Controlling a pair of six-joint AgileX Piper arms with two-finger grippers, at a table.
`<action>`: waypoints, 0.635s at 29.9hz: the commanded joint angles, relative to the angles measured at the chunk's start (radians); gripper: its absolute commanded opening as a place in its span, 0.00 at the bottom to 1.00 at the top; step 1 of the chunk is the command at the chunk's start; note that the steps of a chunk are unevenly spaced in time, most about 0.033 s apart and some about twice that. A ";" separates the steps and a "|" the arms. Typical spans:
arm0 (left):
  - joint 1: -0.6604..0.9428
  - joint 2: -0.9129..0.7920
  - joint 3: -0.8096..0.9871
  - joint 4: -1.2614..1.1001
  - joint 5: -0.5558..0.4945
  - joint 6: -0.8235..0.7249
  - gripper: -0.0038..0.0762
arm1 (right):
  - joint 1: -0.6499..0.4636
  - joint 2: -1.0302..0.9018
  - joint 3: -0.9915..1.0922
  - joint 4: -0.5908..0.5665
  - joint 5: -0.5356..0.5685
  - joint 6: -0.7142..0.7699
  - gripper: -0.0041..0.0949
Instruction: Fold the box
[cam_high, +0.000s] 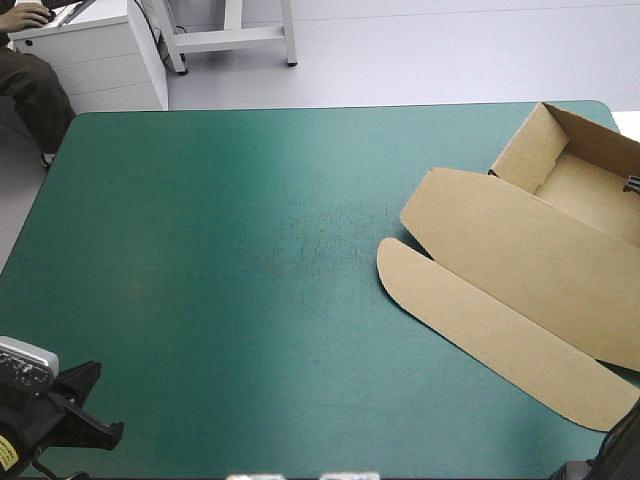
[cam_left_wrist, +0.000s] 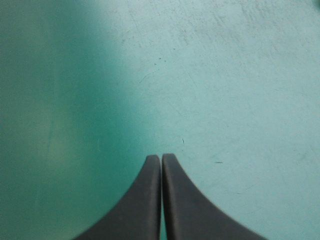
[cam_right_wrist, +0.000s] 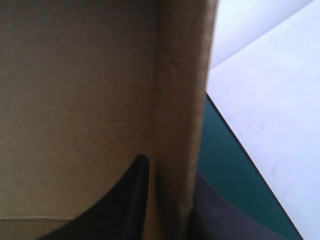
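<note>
Brown cut-board box (cam_high: 520, 250) sitting half-formed by the table's right edge
High view: tray walls are standing toward the far corner, lid (cam_high: 500, 320) lying flat; the teal-green table cover (cam_high: 220, 280) is lying free leftward; left wrist view: the left gripper (cam_left_wrist: 161, 159) is hovering closed over bare cover, likely waiting; right wrist view: the right gripper (cam_right_wrist: 170, 167) is opening around a tray wall (cam_right_wrist: 182, 100), probably releasing it.

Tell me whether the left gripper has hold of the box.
No, the left gripper is shut on nothing above bare teal-green cover, while the box lies well apart from it.
</note>
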 joint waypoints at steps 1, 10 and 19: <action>-0.003 0.014 -0.021 0.007 -0.060 -0.010 0.04 | -0.012 -0.056 -0.034 -0.006 0.002 -0.019 0.45; -0.003 0.014 -0.021 0.008 -0.060 -0.010 0.04 | -0.021 -0.122 -0.105 -0.008 0.063 -0.023 0.75; -0.003 0.014 -0.021 0.015 -0.060 -0.017 0.04 | -0.018 -0.386 -0.089 0.253 0.063 -0.103 0.54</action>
